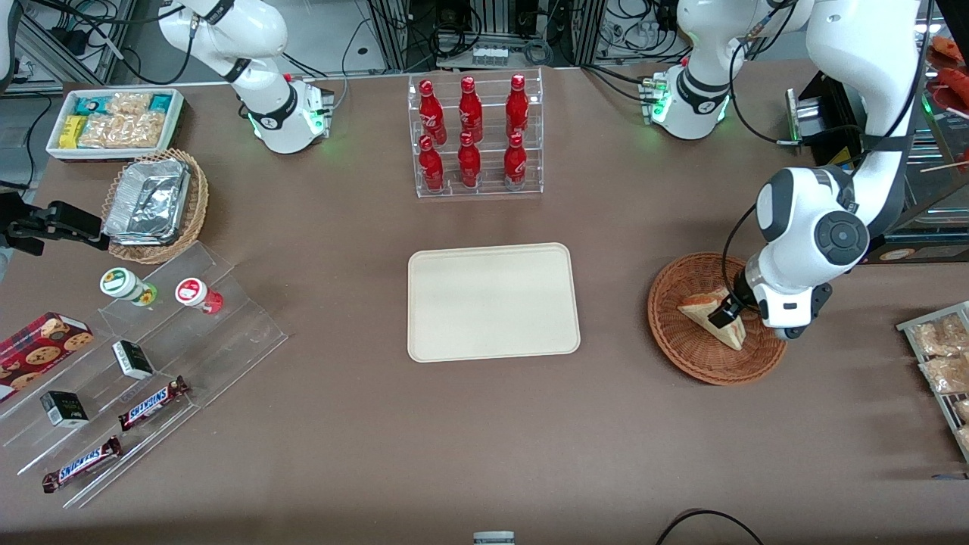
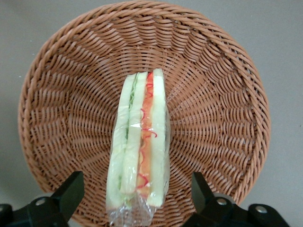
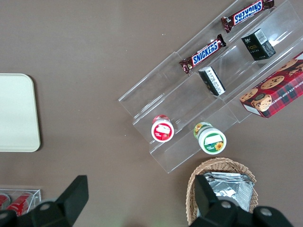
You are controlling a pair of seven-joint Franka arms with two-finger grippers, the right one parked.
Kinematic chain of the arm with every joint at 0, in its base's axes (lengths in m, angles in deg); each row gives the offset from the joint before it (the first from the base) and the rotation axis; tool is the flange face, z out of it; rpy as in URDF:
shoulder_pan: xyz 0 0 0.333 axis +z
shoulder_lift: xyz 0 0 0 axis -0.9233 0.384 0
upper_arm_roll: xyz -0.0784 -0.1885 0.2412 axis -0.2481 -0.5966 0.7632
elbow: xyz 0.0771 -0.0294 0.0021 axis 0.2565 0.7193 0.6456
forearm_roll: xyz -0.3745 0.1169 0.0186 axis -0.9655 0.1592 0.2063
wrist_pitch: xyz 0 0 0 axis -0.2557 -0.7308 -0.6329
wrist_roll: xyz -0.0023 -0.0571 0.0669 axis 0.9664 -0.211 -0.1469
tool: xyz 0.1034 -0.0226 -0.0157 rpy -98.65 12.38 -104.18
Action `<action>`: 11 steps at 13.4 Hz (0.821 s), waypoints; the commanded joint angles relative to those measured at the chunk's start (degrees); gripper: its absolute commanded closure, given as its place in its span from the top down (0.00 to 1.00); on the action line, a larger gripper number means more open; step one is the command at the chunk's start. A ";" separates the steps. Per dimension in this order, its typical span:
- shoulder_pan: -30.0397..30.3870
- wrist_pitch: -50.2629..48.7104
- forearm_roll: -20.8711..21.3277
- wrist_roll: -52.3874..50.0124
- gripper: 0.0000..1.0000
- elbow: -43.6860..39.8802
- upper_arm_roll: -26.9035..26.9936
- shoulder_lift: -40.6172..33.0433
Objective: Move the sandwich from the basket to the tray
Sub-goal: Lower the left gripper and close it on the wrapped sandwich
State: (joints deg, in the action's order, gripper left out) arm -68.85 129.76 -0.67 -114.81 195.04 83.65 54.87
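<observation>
The sandwich (image 1: 712, 317) (image 2: 140, 144) is a plastic-wrapped wedge of pale bread with red and green filling, lying in the round reddish-brown wicker basket (image 1: 681, 344) (image 2: 218, 109) toward the working arm's end of the table. My left gripper (image 1: 728, 308) (image 2: 137, 196) is above the basket and stands open, one black finger (image 2: 71, 191) on each side of the sandwich's end, with a gap to the bread on both sides. The cream-beige tray (image 1: 492, 300) lies flat at the table's middle with nothing on it.
A clear rack of red bottles (image 1: 475, 136) stands farther from the front camera than the tray. Snack packets on a wire rack (image 1: 942, 363) lie at the working arm's table edge. A clear stepped display (image 1: 136, 363), a foil-tray basket (image 1: 155, 204) and a white snack bin (image 1: 117, 121) sit toward the parked arm's end.
</observation>
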 commanded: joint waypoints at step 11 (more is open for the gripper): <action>-0.41 -1.88 -0.58 -1.81 0.00 0.36 -0.04 -1.26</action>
State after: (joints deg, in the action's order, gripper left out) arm -68.82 132.26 -0.88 -116.05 197.14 83.65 55.76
